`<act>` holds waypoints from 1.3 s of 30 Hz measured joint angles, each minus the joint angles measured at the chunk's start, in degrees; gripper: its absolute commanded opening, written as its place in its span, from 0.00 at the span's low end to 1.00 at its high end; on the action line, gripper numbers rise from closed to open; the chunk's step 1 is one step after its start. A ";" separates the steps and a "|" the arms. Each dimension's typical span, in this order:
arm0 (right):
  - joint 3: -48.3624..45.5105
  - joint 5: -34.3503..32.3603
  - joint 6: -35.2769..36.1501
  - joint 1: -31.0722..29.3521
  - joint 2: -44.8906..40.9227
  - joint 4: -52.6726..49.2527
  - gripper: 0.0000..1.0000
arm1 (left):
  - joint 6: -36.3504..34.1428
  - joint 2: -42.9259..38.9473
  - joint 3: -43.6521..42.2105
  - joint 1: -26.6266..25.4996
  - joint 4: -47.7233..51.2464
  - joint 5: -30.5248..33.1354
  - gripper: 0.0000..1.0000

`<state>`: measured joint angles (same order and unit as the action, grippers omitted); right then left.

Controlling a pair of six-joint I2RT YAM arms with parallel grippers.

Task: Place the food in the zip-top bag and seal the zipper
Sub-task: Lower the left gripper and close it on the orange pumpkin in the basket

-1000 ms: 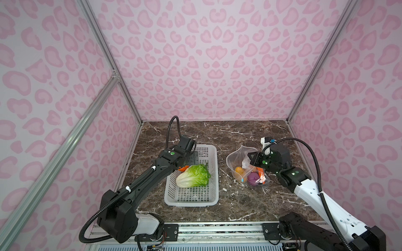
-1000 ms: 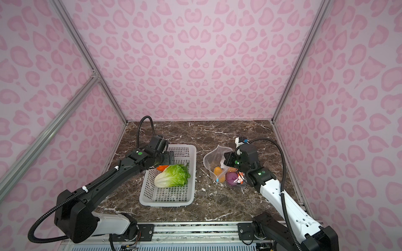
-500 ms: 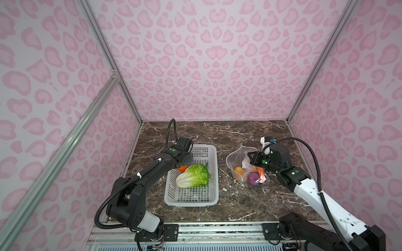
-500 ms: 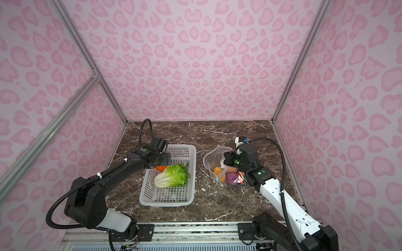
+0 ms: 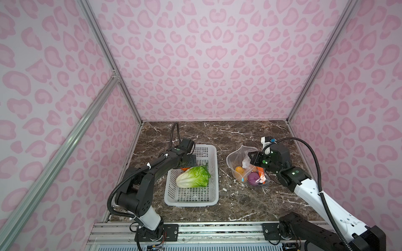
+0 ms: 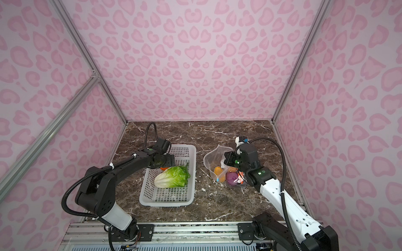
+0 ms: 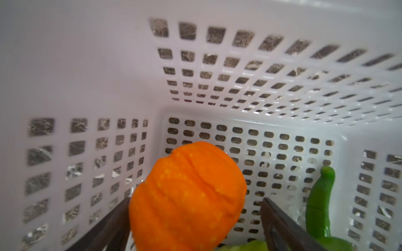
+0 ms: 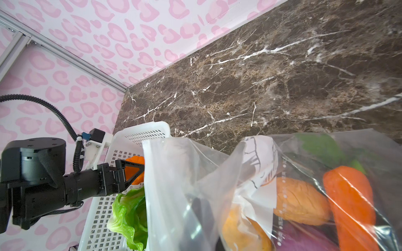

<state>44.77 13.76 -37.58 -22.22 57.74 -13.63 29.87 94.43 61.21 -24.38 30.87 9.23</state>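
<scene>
My left gripper [image 7: 195, 201] is down inside the white basket [image 5: 191, 203], open, with a ribbed orange round [image 7: 189, 195] between its fingers; one finger lies against it and the other stands apart. The lettuce [image 5: 192, 177] lies beside it in the basket, as does a green pod [image 7: 319, 202]. My right gripper [image 5: 252, 159] is shut on the mouth edge of the zip-top bag [image 5: 239, 156], holding it up and open. Inside the bag are a carrot [image 8: 350, 206], an orange round [image 8: 300, 202] and a purple onion [image 5: 253, 177]. The zipper's blue slider [image 5: 242, 180] sits at the mouth's near end.
The basket stands left of centre on the marble table [image 5: 228, 134], with the bag about a hand's width to its right. Pink patterned walls [image 5: 206, 65] close in the back and both sides. A metal rail [image 5: 195, 230] runs along the front edge.
The left arm's elbow has folded in toward the basket and its gripper has moved down into the basket. The right arm and bag have not moved.
</scene>
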 measured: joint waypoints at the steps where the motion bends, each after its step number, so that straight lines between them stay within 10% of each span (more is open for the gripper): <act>1: 0.00 -0.04 0.11 0.00 0.00 0.00 0.00 | 0.13 0.48 0.00 0.00 -0.31 -0.31 0.93; 24: 0.72 -0.85 0.81 0.04 -0.07 -1.70 0.00 | 0.07 6.03 2.62 0.00 -3.19 0.44 0.94; 39: 0.96 -1.70 1.20 0.04 -0.09 -2.51 0.00 | -0.42 6.88 2.91 0.00 -4.15 -0.50 0.70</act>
<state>45.74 12.05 -36.38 -22.17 57.65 -16.14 29.45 101.32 64.12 -24.38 26.72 8.73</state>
